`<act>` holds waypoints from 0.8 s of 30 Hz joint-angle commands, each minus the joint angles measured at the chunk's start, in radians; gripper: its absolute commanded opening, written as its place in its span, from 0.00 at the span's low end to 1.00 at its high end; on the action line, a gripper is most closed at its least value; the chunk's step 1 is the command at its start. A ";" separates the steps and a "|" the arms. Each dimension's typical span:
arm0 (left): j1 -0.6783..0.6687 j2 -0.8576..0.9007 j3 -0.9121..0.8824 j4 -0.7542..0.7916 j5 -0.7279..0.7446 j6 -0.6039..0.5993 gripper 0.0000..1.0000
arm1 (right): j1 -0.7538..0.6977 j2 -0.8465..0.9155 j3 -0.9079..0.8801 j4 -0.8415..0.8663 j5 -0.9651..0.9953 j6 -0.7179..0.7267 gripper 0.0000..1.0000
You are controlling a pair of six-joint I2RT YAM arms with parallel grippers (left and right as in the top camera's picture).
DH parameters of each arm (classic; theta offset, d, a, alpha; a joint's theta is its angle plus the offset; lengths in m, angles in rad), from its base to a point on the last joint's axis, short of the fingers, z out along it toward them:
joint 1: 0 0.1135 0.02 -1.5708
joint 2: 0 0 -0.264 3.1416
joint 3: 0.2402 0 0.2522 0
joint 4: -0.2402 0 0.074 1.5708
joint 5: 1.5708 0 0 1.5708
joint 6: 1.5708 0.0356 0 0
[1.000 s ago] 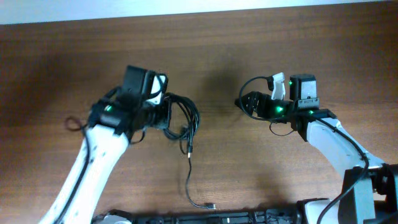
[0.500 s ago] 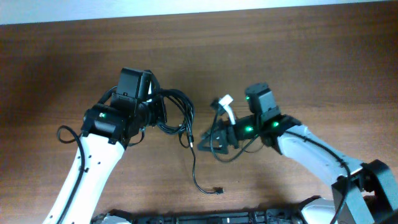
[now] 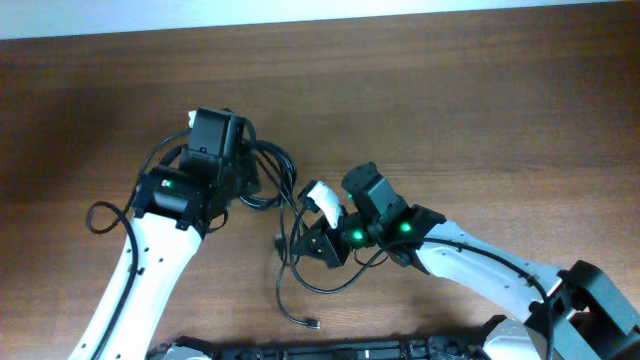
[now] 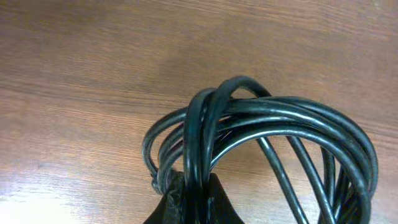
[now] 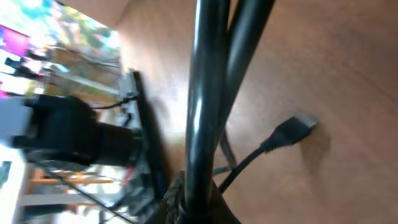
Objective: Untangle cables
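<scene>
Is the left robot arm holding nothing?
No, the left end effector is clamped on a bunch of looped black cables.

My left gripper (image 3: pixel 250 178) is clamped on the coiled bunch of cables (image 3: pixel 281 172), whose loops bulge out just past its fingertips toward my right gripper (image 3: pixel 297 240). My right gripper sits near the left one, pinched shut on a loose strand (image 3: pixel 283 268) from that bunch. Behind its tips the strand curls across the wooden table (image 3: pixel 480 100) and ends in a small plug (image 3: pixel 314 323).

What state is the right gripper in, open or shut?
Shut: in the wrist view the right gripper pinches a strand of the cables.
</scene>
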 commanded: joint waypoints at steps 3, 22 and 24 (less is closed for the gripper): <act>0.006 0.001 0.008 0.016 -0.047 -0.050 0.00 | -0.081 0.000 0.008 0.261 -0.423 0.271 0.04; 0.005 0.063 0.008 0.004 0.173 -0.034 0.00 | -0.247 0.000 0.008 1.226 0.017 1.081 0.04; 0.005 0.079 0.008 0.004 0.186 -0.034 0.00 | -0.247 0.000 0.008 1.225 0.124 1.157 0.04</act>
